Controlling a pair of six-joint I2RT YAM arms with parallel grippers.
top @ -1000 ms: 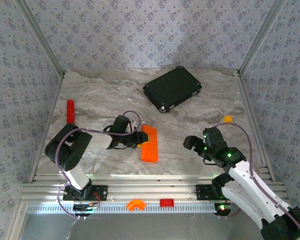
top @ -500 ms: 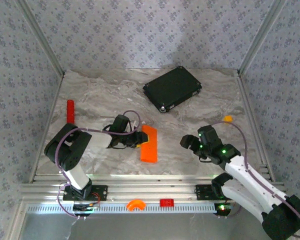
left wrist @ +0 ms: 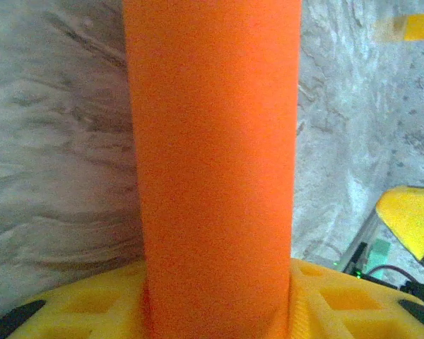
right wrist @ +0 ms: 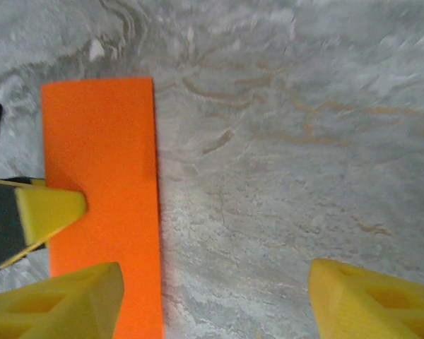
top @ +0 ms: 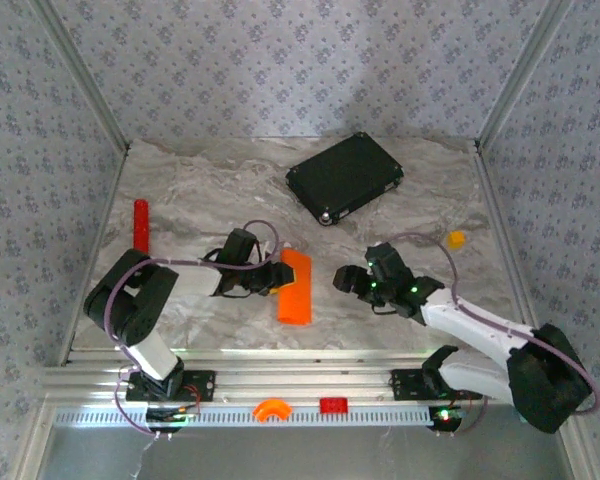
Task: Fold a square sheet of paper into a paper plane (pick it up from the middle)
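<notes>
The sheet of paper (top: 295,290) is bright orange and folded into a long narrow strip, flat on the marble table. My left gripper (top: 270,279) is at its left edge. In the right wrist view one yellow left fingertip (right wrist: 56,208) rests on the paper (right wrist: 99,148). In the left wrist view the strip (left wrist: 212,162) fills the gap between my yellow fingers (left wrist: 339,300) and hides their tips, so a grip cannot be judged. My right gripper (top: 346,279) is just right of the strip, open (right wrist: 212,282), with bare table between its fingers.
A black flat case (top: 343,178) lies at the back. A red cylinder (top: 140,222) lies at the far left. A small orange-yellow lump (top: 456,239) sits at the right. An orange arc (top: 272,408) and a red block (top: 332,405) rest on the front rail.
My right gripper has moved left across the table to the strip's right side, its jaws narrowing. The strip's near end has shifted slightly left. The left gripper stays at the strip.
</notes>
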